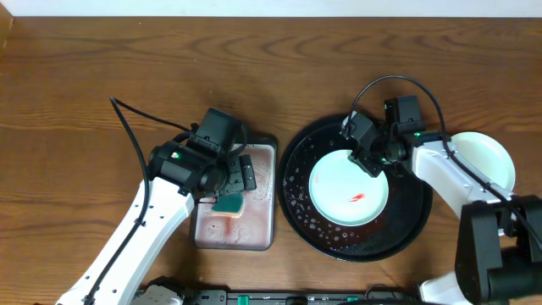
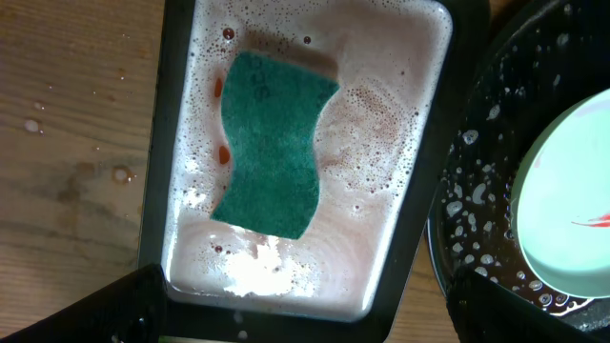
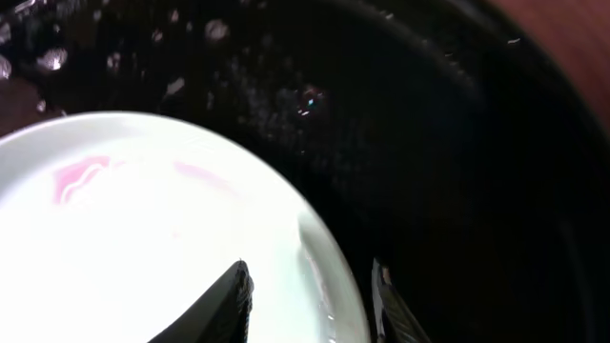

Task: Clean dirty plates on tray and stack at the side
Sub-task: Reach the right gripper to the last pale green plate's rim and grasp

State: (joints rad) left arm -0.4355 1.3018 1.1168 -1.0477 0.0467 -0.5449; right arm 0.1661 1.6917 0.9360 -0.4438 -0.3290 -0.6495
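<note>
On the brown wooden worktop (image 1: pixel 85 76), the large round black tray with a raised rim (image 1: pixel 292 191) sits right of centre in the overhead view, wet and flecked with suds. To its left is the smaller grey rectangular tray (image 1: pixel 258 212), holding pinkish soapy water. One pale mint-white round plastic plate (image 1: pixel 339 182) lies in the middle of the black tray. Another pale plate (image 1: pixel 491 157) rests on the bare wood at the far right, clear of the black tray and partly hidden by the right arm. I cannot tell whether that one is a single plate or a stack, and no yellow plate shows. The teal wavy-edged sponge (image 2: pixel 276 143) lies flat in the grey tray. The left tool (image 2: pixel 307 276) hangs over it with its jaws spread wide to either side and nothing held. The right tool (image 3: pixel 313 276) is at the upper right edge of the plate on the black tray, one finger over the plate and one outside the rim. Whether it actually pinches the rim I cannot tell. A small red sauce smear (image 1: pixel 357 197) marks that plate. I judge the work well along: at least one plate is set aside, while this one is unwiped and has yet to join it at the right.
</note>
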